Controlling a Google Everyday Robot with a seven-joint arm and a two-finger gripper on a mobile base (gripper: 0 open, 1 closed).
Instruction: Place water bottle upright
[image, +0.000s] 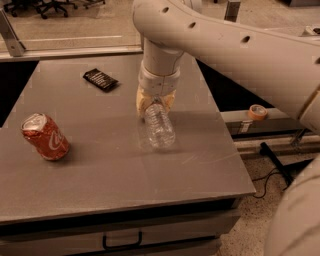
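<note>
The water bottle lies on its side near the middle of the grey worktop. It is clear and ribbed. Its base points toward the front edge and its neck end points toward the back, under the arm. I cannot say whether the neck end is lifted a little or rests flat.

The gripper hangs straight down from the thick white arm, which enters from the upper right. It sits low over the worktop, at the neck end of the bottle. Its two tan fingers stand close on both sides of the bottle's shoulder, with the bottle between them, and they appear to be pressed onto it. The cap is mostly hidden between them.

A dented red soda can stands tilted on the left side of the worktop, well apart from the bottle. A small black flat object with light print lies at the back, to the left of the arm and apart from everything else.

Under the front edge of the worktop a drawer shows a dark handle. To the right, lower than the worktop, a roll of tan tape rests on a ledge, and a black cable lies on the speckled floor.
</note>
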